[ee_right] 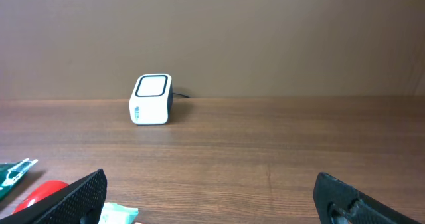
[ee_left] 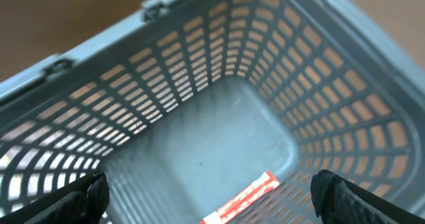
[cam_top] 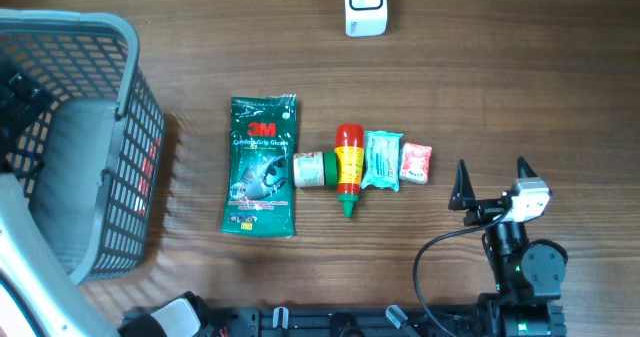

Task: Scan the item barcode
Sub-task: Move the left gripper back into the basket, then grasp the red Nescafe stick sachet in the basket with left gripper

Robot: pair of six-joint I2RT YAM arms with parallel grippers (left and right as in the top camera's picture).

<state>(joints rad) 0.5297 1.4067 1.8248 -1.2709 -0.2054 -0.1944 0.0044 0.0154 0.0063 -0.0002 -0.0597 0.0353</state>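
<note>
- My left pincer [ee_left: 212,196] is hanging wide open and empty over the grey basket [ee_left: 199,58], pointing down into it. I am judging this to be the drop-off spot for scanned goods.
- A red-and-white packet [ee_left: 247,195] is lying on the basket floor below the pincer, and neither finger is touching it.
- My right pincer [ee_right: 209,201] is also gaping fully and holding nothing. It is hovering low over the counter [ee_right: 279,144] at the near right, facing the white scanner [ee_right: 151,100] at the far edge, likely so it can carry an item straight there.
- The waiting items are lying in a row mid-counter, just left of that pincer: the pink packet [cam_top: 415,163] nearest, then the teal packet [cam_top: 382,160], the red and yellow bottle [cam_top: 348,169], the small tube [cam_top: 310,169] and the green glove pack [cam_top: 262,167].
- I am guessing the pink packet is next, since it is closest. No barcode is showing from here.
</note>
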